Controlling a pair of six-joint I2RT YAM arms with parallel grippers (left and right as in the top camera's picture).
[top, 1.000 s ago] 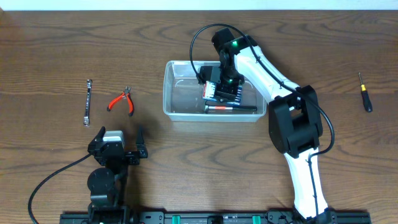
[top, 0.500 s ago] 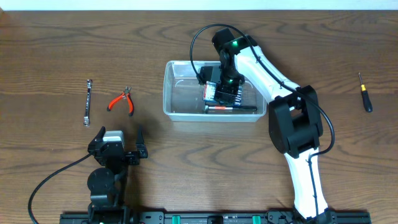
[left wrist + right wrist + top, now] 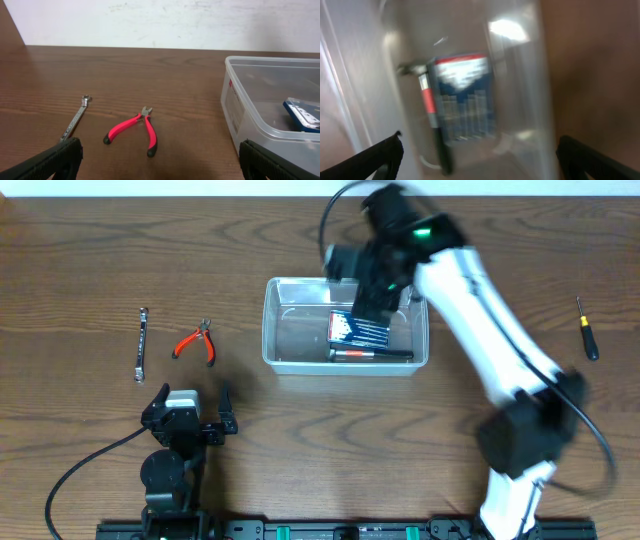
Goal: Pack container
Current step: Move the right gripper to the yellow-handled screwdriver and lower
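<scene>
- So, the big change: a second ago the right gripper [image 3: 480, 155] was down low inside the container [image 3: 268, 330], right on the blue pack [image 3: 360, 328]. Now it's pulled up and back toward the far rim, and the pack is lying on the container floor by itself.
- Looks to me like that item is dropped off. It sits just beside a black-and-red tool [image 3: 370, 353] along the container's near wall.
- Still outside: red pliers [image 3: 197, 343] and a small wrench [image 3: 142, 343] off to the container's left, plus a screwdriver [image 3: 587, 328] well off to its right. So packing's maybe half done, I'd guess.
- The right arm [image 3: 470, 310] is blurred mid-swing, stretched out above the container's right end. Its fingers are spread wide with nothing between them, camera looking down into the container.
- The left gripper [image 3: 160, 160] is parked near the pliers, left of the container, fingers wide apart and empty.
</scene>
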